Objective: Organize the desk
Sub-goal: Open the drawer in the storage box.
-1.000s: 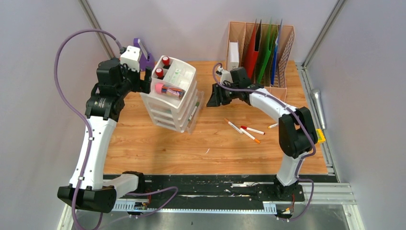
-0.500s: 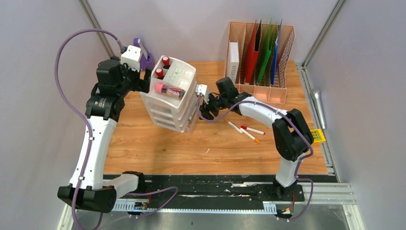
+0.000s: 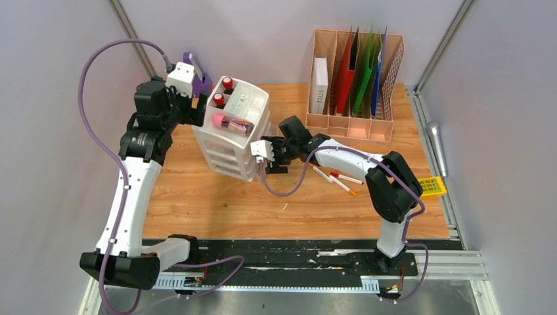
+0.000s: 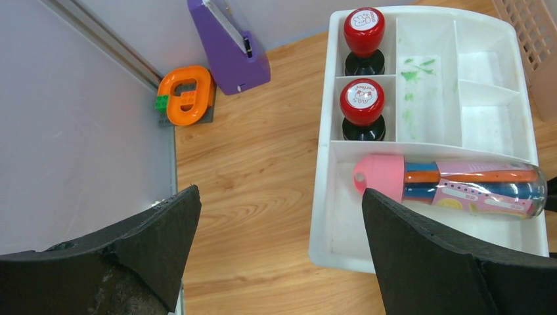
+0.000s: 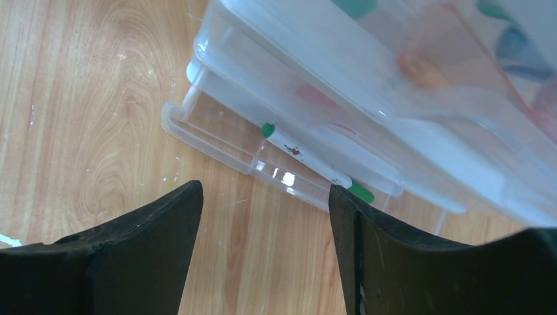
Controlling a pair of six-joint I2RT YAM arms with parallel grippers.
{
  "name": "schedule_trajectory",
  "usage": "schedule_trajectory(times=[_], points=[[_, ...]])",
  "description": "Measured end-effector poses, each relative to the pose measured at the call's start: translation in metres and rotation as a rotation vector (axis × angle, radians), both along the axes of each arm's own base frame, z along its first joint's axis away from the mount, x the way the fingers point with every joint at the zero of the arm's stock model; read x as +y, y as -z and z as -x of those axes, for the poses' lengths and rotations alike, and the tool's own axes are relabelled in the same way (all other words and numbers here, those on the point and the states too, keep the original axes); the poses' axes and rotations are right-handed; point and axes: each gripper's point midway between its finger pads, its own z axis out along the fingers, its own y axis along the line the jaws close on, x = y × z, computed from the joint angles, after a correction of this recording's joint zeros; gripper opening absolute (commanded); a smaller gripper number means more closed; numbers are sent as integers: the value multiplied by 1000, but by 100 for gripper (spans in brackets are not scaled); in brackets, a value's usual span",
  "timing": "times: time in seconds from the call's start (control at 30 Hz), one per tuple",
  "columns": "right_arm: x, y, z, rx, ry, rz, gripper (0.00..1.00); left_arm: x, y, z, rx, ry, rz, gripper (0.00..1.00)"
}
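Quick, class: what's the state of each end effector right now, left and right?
Left end effector: open, holding nothing.
Right end effector: open, holding nothing, above the pulled-out bottom drawer.

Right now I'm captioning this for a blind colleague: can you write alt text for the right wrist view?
The right tool, open and empty, frames the partly pulled-out bottom drawer of a translucent drawer unit; a white marker with green ends lies in it. Light wood-grain desk fills the left.
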Motion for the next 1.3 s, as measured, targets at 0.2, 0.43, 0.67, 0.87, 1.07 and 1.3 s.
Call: schedule_trajectory(times=[0.2,0.43,0.67,0.87,1.07,1.3], points=[[8,23,5,-65,-74,79,71,3,6,-4,16,-12,-21,100],[14,43,9,-127,-138,148,70,7,7,-6,15,-24,-40,100],[15,57,15,-168,-186,216,65,8,10,-9,20,-30,-48,100],[10,60,13,-199,-192,254,63,9,14,-12,32,-38,-52,100],[-2,59,17,-209,-184,290,61,10,14,-12,32,-44,-55,100],[-17,56,22,-194,-166,339,63,12,14,-12,32,-49,-61,100]])
